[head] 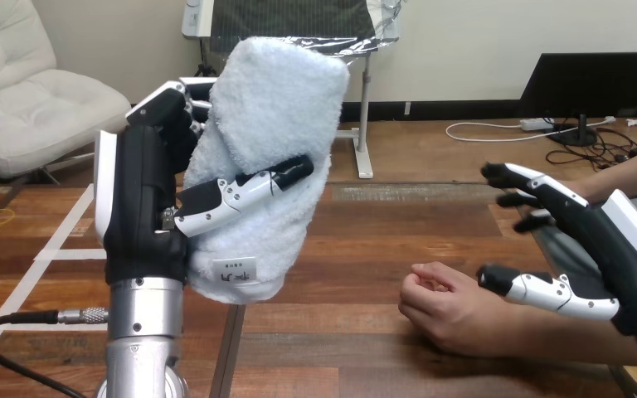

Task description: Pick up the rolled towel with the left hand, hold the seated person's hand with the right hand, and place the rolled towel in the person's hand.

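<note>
Towel first: in the head view the rolled towel [274,116] is clear of the table [357,240], standing nearly upright at the view's left. My left hand [145,199] grips it, thumb laid across the front of the roll and the other fingers wrapped round the back, so I judge the pick-up done. A white label [236,272] shows at the roll's lower end.

Further right, the person's hand [444,311] rests on the wood as a loose fist, knuckles toward the towel, with the forearm [564,344] running off toward the lower right. My right hand [610,249] is above and just beside that wrist, fingers straight and spread wide, thumb reaching toward the back of the person's hand. I see no part of it curled round the wrist or the hand, and I cannot tell whether the thumb touches. I'd count the holding step as in hand, not made.

What's left, as I read it: close the right hand on the person's hand, get that fist opened, then carry the towel across. It is well apart from the fist, and it has to be set in the palm.
</note>
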`<act>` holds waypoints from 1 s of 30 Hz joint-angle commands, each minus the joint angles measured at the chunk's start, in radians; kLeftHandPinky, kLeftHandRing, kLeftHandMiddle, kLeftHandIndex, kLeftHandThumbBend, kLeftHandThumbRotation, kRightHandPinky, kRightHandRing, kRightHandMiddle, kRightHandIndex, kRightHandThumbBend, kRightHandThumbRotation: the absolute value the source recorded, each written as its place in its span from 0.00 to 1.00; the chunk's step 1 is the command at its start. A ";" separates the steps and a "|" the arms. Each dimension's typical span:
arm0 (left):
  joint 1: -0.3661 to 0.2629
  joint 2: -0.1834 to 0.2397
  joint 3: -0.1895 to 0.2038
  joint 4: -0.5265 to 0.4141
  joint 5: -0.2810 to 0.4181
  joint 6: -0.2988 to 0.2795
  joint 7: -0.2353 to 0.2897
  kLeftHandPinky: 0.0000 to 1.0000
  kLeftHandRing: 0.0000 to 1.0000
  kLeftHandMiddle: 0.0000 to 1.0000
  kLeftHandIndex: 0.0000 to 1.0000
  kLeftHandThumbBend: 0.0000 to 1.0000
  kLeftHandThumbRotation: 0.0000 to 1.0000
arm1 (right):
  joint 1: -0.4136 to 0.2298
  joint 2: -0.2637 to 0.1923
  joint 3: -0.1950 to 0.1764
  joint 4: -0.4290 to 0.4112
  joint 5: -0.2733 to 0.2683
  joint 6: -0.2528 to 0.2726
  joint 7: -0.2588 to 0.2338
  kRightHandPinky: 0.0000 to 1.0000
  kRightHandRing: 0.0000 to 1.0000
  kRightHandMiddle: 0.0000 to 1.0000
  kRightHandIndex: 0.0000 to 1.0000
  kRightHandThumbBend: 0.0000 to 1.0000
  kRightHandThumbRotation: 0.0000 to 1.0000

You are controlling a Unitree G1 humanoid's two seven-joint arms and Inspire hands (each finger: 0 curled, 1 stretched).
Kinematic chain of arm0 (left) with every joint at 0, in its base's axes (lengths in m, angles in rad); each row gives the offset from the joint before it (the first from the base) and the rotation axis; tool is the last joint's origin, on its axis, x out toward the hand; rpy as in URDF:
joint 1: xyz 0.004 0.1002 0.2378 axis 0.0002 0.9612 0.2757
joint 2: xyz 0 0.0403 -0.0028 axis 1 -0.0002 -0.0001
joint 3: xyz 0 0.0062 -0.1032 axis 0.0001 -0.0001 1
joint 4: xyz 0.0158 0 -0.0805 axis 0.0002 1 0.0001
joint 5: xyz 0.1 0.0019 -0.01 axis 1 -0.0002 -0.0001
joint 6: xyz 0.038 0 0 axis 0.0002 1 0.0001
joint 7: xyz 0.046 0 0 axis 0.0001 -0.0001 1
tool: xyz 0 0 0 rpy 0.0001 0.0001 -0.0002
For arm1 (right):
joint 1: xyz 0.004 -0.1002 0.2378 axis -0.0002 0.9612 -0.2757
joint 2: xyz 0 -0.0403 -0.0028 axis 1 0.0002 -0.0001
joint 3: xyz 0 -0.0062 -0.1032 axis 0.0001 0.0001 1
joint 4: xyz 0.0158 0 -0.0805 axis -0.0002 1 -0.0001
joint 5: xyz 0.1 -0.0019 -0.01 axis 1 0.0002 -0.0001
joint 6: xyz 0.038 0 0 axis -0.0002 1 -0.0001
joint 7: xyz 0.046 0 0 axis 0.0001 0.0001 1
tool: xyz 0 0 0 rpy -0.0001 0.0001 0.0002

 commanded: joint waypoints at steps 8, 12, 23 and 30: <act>-0.021 -0.011 -0.012 -0.045 -0.012 -0.064 -0.014 0.16 0.22 0.28 0.37 0.52 0.00 | -0.091 -0.110 -0.016 0.061 -0.026 0.003 0.046 0.71 0.87 0.89 0.89 0.93 0.57; -0.015 -0.010 -0.012 -0.055 -0.012 -0.048 -0.021 0.16 0.22 0.28 0.37 0.51 0.00 | -0.102 -0.141 -0.009 0.093 -0.037 -0.018 0.060 0.71 0.86 0.88 0.87 0.92 0.53; -0.009 -0.014 -0.011 -0.062 -0.002 -0.035 -0.018 0.16 0.22 0.28 0.37 0.52 0.00 | -0.130 -0.194 0.004 0.171 -0.027 -0.032 0.121 0.77 0.83 0.84 0.83 0.95 0.40; -0.009 -0.013 -0.010 -0.057 -0.010 -0.040 -0.021 0.16 0.22 0.28 0.36 0.52 0.00 | -0.145 -0.227 0.014 0.202 -0.055 -0.015 0.152 0.79 0.84 0.85 0.84 0.98 0.38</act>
